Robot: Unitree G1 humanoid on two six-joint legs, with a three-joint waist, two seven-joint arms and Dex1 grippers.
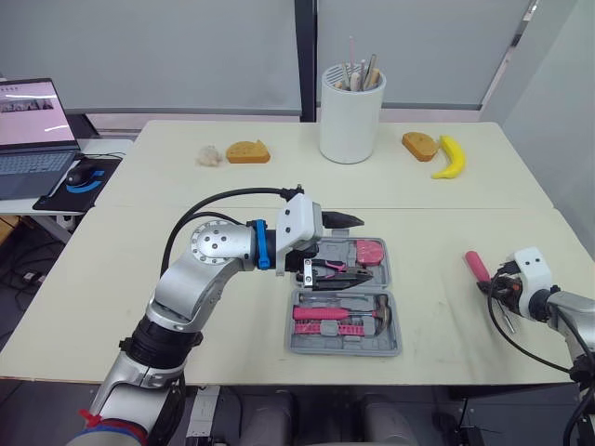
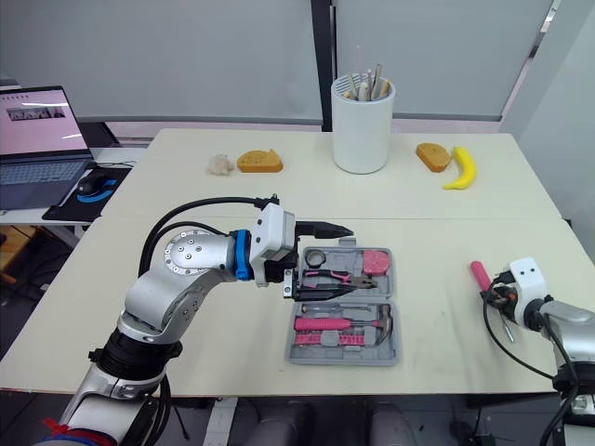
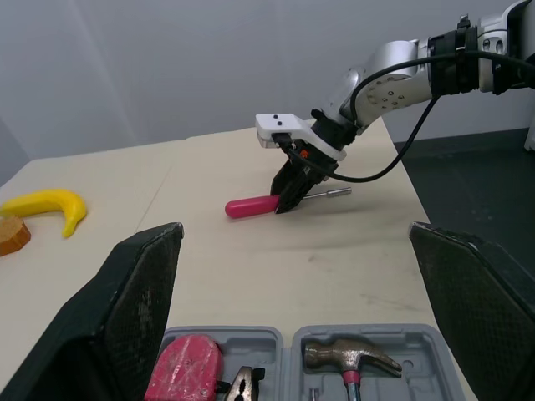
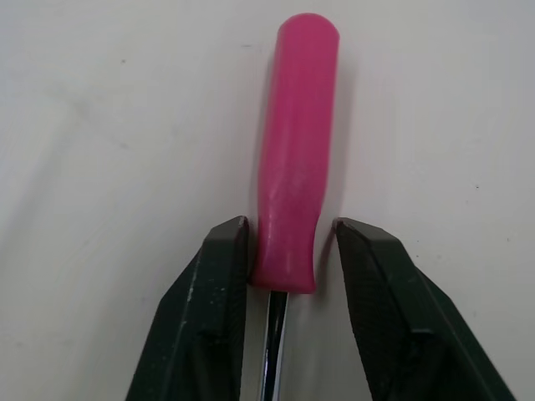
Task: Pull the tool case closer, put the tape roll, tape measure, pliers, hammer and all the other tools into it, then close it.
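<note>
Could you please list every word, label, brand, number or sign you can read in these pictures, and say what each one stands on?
No text can be read in any view.
open laptop screen: what it displays is too small to read.
grey plastic tool case: no label or brand visible.
white cylindrical holder: plain, no markings.

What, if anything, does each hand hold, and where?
Nothing yet. The right hand straddles the handle base of the pink-handled screwdriver, unclamped; the left hand is open, empty.
</note>
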